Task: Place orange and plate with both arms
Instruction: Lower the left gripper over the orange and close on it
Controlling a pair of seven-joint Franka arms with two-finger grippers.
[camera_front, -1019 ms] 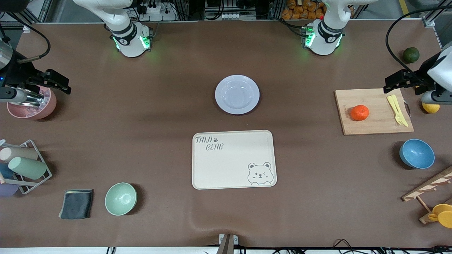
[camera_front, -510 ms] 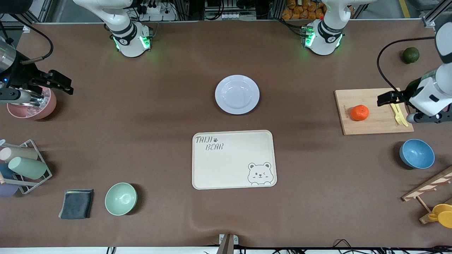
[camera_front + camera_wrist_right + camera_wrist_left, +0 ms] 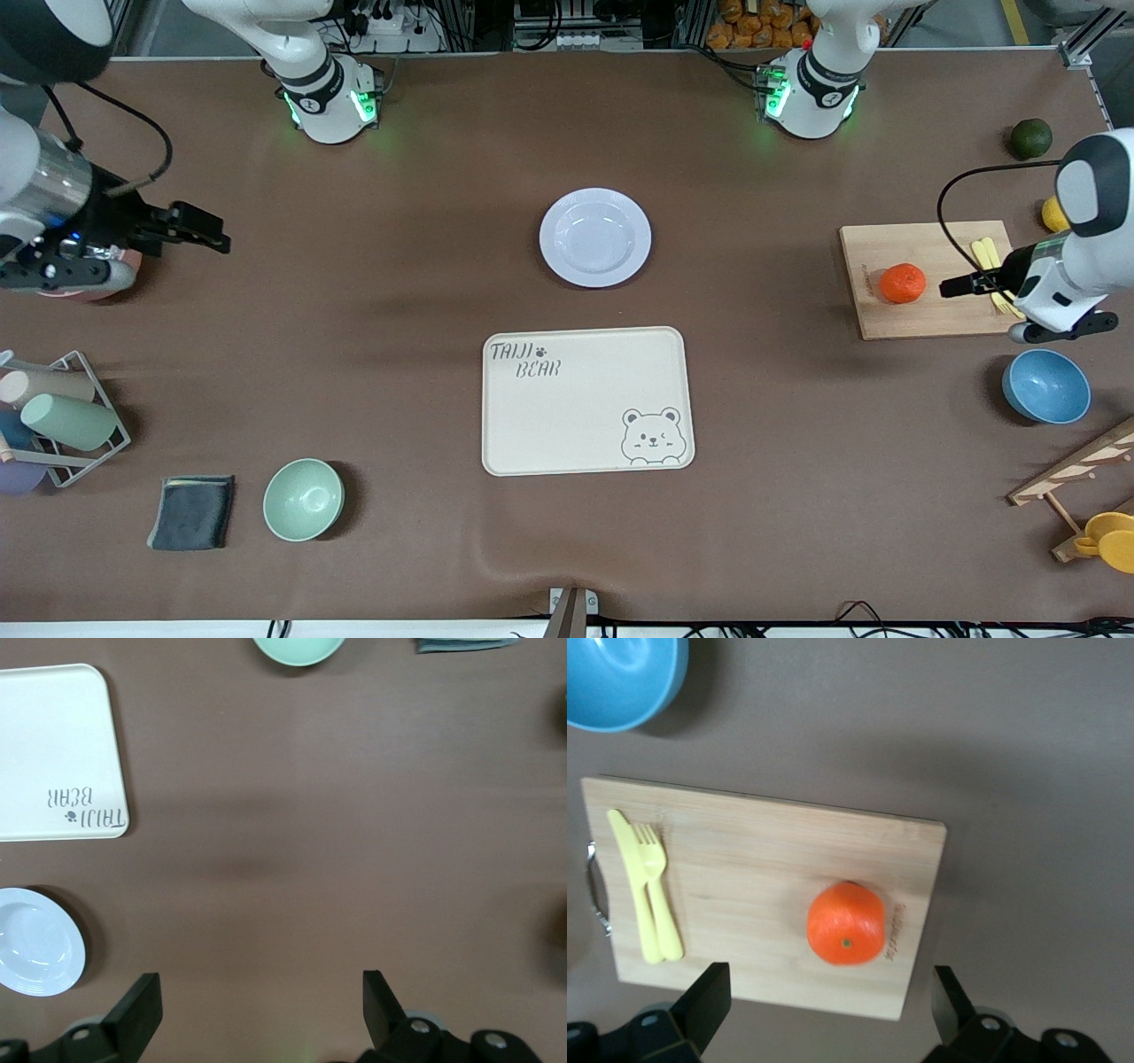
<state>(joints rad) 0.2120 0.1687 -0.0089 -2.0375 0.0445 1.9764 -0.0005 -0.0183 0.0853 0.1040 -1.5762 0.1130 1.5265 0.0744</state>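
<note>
The orange (image 3: 903, 283) lies on a wooden cutting board (image 3: 939, 312) toward the left arm's end of the table; it also shows in the left wrist view (image 3: 846, 923). My left gripper (image 3: 959, 285) hangs open over the board, beside the orange; in its wrist view (image 3: 830, 997) the jaws stand wide apart and empty. The pale lavender plate (image 3: 594, 237) sits at the table's middle, and shows in the right wrist view (image 3: 35, 942). My right gripper (image 3: 208, 237) is open and empty (image 3: 257, 997) over bare table toward the right arm's end, well away from the plate.
A cream bear tray (image 3: 586, 400) lies nearer the camera than the plate. Yellow fork and knife (image 3: 988, 257) lie on the board. A blue bowl (image 3: 1045, 385), lemon (image 3: 1054, 213), dark green fruit (image 3: 1031, 137), green bowl (image 3: 303, 499), grey cloth (image 3: 192, 511) and cup rack (image 3: 62, 416) stand around.
My left gripper has moved from the board's outer corner to over the board beside the orange. My right gripper has moved off the pink bowl toward the table's middle.
</note>
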